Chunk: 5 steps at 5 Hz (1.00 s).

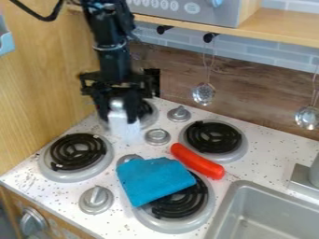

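I have one white bottle-like thing (pixel 126 129) gripped by its narrower upper part in my gripper (pixel 117 113), left of the frame's centre and a little above it, in front of the rear left burner (pixel 148 112). I can't tell whether its base touches the white stovetop (pixel 68 198). Its narrow end points up, and its long axis runs nearly upright, the lower end slightly to the right.

Around it I count four coil burners in all, four grey knobs (pixel 96 200) on the stovetop and a fifth on the front panel at the lower left. One blue folded cloth (pixel 152 177) lies partly over the burner at bottom centre. One red, rounded, long thing (pixel 197 161) lies just beside it, slanting from upper left to lower right. Two metal ladles (pixel 204 93) hang at the right, and one sink (pixel 274 212) sits at the lower right.

At the top, a grey panel (pixel 218 14) carries a row of round buttons whose marks are too small for me to read.
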{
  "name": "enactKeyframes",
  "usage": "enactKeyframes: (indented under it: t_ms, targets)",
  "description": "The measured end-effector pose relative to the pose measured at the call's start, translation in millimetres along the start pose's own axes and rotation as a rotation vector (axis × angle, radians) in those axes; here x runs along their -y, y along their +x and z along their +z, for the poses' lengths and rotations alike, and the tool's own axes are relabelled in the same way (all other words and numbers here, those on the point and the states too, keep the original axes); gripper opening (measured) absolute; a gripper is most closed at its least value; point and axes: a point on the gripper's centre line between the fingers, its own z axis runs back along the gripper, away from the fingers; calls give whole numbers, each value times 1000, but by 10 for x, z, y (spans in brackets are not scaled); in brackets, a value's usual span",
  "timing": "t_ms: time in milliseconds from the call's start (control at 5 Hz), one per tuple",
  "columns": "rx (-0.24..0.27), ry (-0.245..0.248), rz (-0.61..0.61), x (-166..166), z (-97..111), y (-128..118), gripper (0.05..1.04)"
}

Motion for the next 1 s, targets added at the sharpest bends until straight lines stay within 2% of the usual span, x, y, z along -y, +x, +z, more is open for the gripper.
enactKeyframes:
  t_ms: [200, 400, 600, 1000]
  targets:
    - [15, 29, 2, -192, -136, 103, 634]
    - [21, 25, -6, -268, -190, 276, 634]
    - [0, -13, 19, -397, -287, 457, 634]
    - [-61, -32, 96, -418, -603, 724, 634]
